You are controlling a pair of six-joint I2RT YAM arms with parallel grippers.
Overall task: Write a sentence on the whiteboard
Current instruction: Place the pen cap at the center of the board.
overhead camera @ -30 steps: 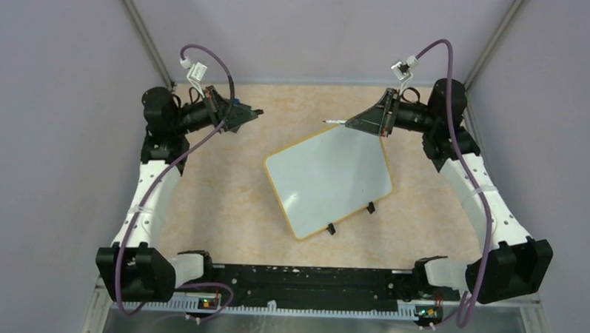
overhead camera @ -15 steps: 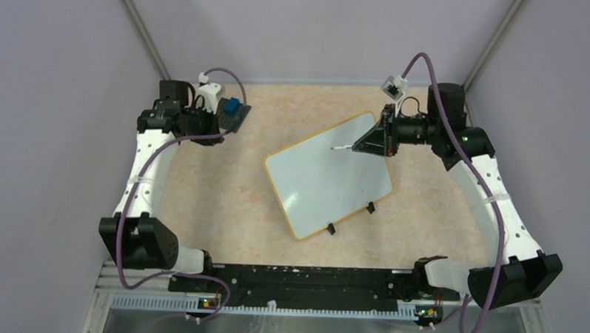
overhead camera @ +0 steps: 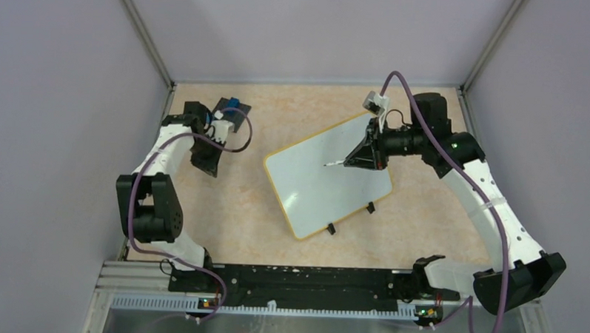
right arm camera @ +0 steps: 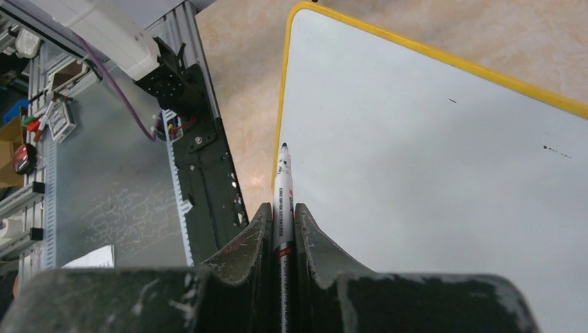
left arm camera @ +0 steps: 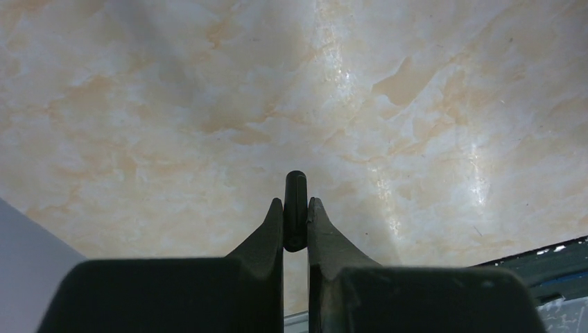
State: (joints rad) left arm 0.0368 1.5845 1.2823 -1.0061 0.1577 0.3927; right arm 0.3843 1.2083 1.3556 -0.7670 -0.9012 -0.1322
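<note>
Your right end effector (right arm camera: 281,211) is clenching the marker (right arm camera: 283,173) tip-forward over the nearly bare whiteboard (overhead camera: 313,193), lying mid-way across the desk (overhead camera: 231,216), so writing can begin; your left end effector (left arm camera: 295,211) is pinching a small black piece (left arm camera: 295,186), likely the cap, off to the side.

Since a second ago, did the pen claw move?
Yes. The right claw, gripping a white marker, moved from beyond the yellow-rimmed whiteboard to above it.

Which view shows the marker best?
Right wrist: the marker sits centre frame, clamped between the jaws, black tip bare. Top external shows only a thin sliver over the whiteboard; left wrist shows none of it.
</note>
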